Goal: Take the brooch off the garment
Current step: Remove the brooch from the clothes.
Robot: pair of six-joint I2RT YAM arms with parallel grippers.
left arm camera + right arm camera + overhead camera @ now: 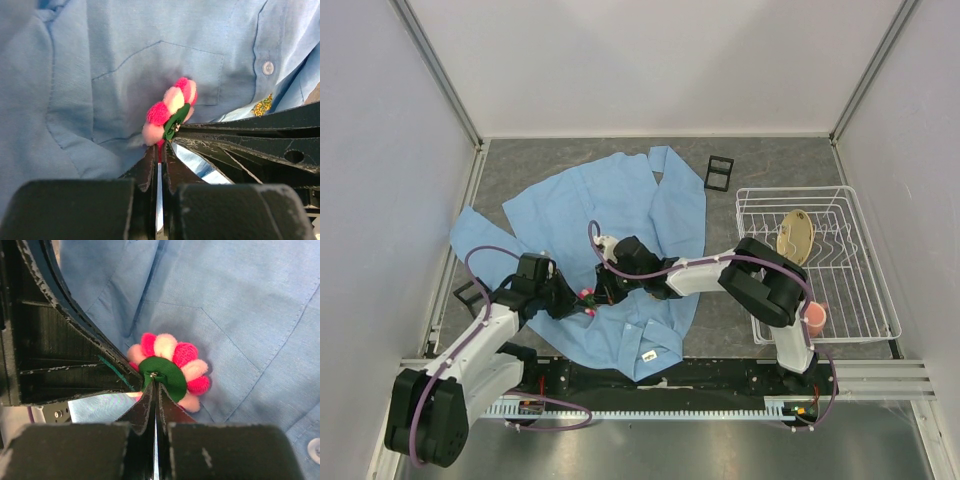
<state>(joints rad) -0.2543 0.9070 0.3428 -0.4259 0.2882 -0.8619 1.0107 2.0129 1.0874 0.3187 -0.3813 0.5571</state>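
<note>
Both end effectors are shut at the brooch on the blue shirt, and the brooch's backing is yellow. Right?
No: the backing is green, as the right wrist view shows. The rest holds: the left end effector and right end effector are both shut at the brooch on the blue shirt.

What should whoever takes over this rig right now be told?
Left gripper: shut, pinching the brooch at its lower edge.
Right gripper: shut on the brooch's green back.
Brooch: tipped up at the chest pocket of the shirt, which lies spread on the table.
Done: both grips made.
Left: pull the brooch clear; whether its pin is out of the cloth cannot be seen.
</note>
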